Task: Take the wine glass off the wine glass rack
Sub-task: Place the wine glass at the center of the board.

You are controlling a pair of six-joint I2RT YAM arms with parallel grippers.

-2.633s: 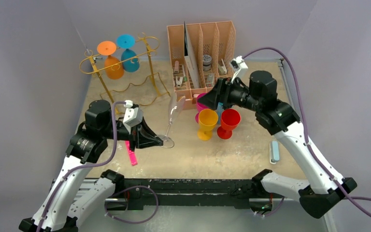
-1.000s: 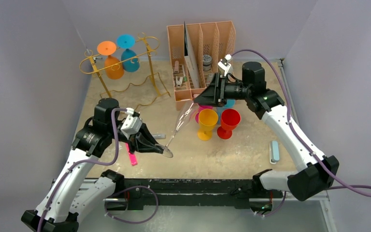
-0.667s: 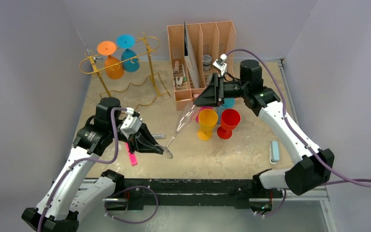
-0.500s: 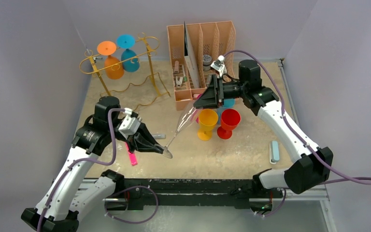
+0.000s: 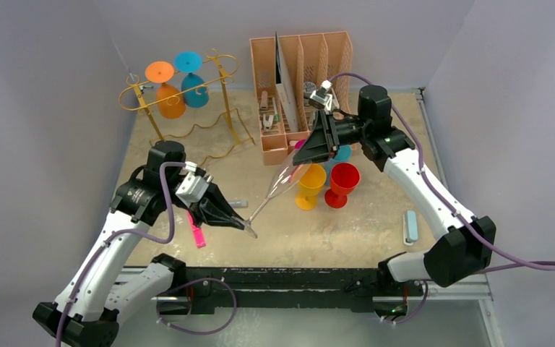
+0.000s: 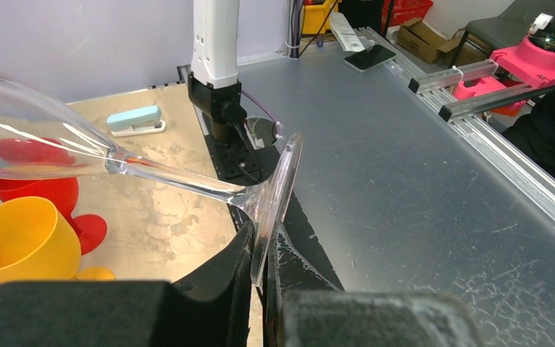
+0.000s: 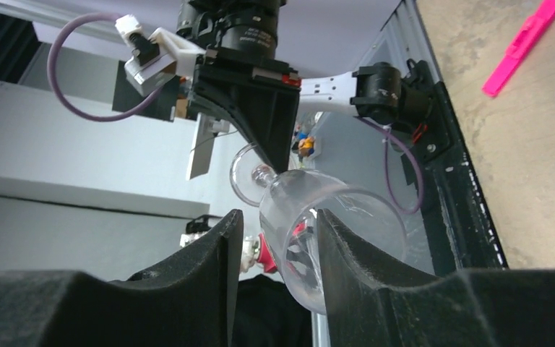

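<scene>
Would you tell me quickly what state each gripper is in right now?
Left gripper: shut on the clear wine glass, pinching its foot.
Right gripper: open, jaws either side of the wall of the glass's bowl; contact cannot be told.

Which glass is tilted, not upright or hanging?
The clear wine glass, slanted in mid-air, foot pinched in the left gripper. Orange and blue glasses hang on the rack; yellow and red stand upright.

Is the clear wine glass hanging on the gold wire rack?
No, the left gripper holds the wine glass, clear of the rack.

High rear camera overlooks the table; close wrist cameras share the wine glass.
</scene>
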